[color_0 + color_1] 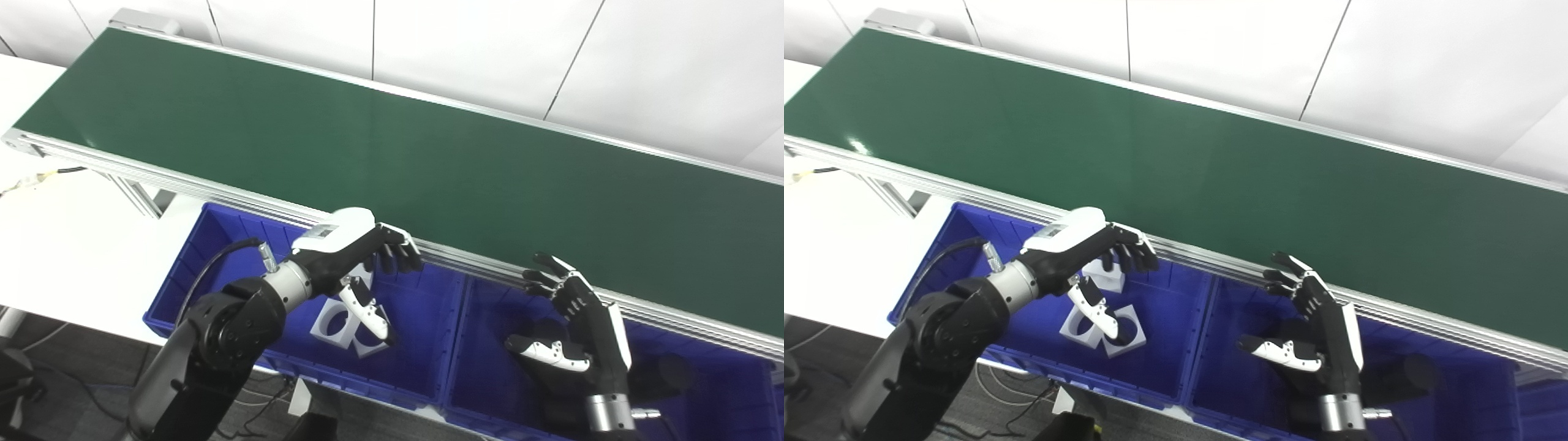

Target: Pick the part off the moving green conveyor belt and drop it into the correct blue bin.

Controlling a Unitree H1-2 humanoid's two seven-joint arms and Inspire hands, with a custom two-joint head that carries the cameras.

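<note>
My left hand (pixel 349 257) hovers empty, fingers spread, over the left blue bin (pixel 202 245), where white parts (pixel 1102 327) lie at five o'clock below it. My right hand (pixel 572 334) is open and empty over the right blue bin (pixel 484 398), at four o'clock; both are just beside the green conveyor belt (pixel 392 147).

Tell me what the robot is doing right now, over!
Left robot hand open, empty, over left blue bin. Right robot hand open over right blue bin. Green conveyor belt shows no part. White parts lie in left bin.
</note>
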